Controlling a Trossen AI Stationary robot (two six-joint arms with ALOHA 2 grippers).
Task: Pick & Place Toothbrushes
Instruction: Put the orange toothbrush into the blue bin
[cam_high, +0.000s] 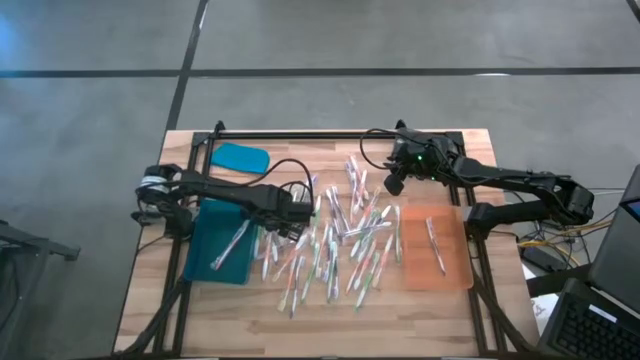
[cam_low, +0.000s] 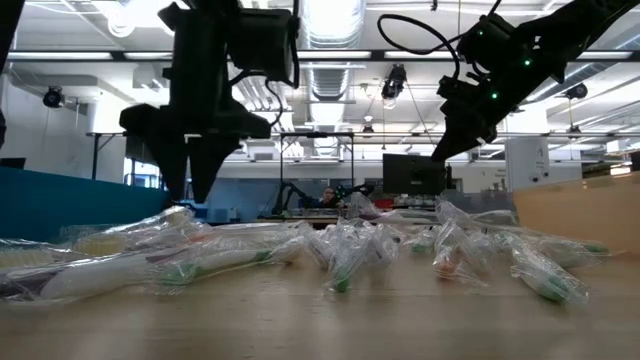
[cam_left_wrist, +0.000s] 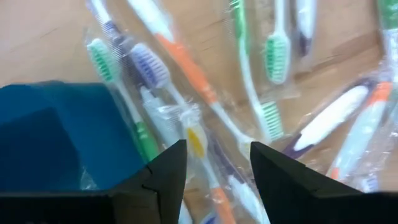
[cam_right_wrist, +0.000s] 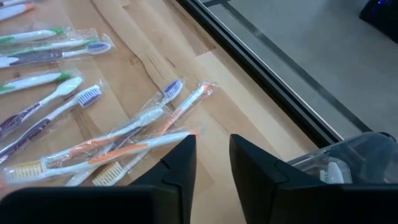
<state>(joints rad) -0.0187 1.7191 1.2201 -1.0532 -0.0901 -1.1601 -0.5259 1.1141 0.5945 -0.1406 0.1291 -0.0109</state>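
Broad wooden table (cam_high: 440, 310), with a heap of wrapped toothbrushes (cam_high: 340, 245) scattered over its middle, taken here as the landmark. To the heap's left, touching its edge, a teal tray (cam_high: 205, 225) with one brush already inside; to the heap's right, an orange tray (cam_high: 415, 265), also holding one. Reaching in from beyond the teal tray, the left arm, ending in the left gripper (cam_high: 300, 215) right at the heap's tray-side fringe. Hangs low over the wrappers, fingers spread with nothing between them, so open and empty. Coming in from past the orange tray, the right arm, carrying the right gripper (cam_high: 393, 185) to the heap's far rim. Sits well above the brushes in the low view, fingers parted only a little and gripping nothing. Directly beneath the left gripper (cam_left_wrist: 214, 149) in its wrist view, a yellow-bristled toothbrush (cam_left_wrist: 196, 142) in clear film, its long axis running forward through the gap rather than across it. Looks well lined up: a straight drop and a squeeze would likely pinch the handle across its width. Crowded by a green-bristled and an orange-handled neighbour, so probably some risk of catching two wrappers at once. Ahead of the right gripper (cam_right_wrist: 212, 140), only loose outliers of the heap, angled and farther off. Nearer hand for the coming pick, by this reckoning: the left.
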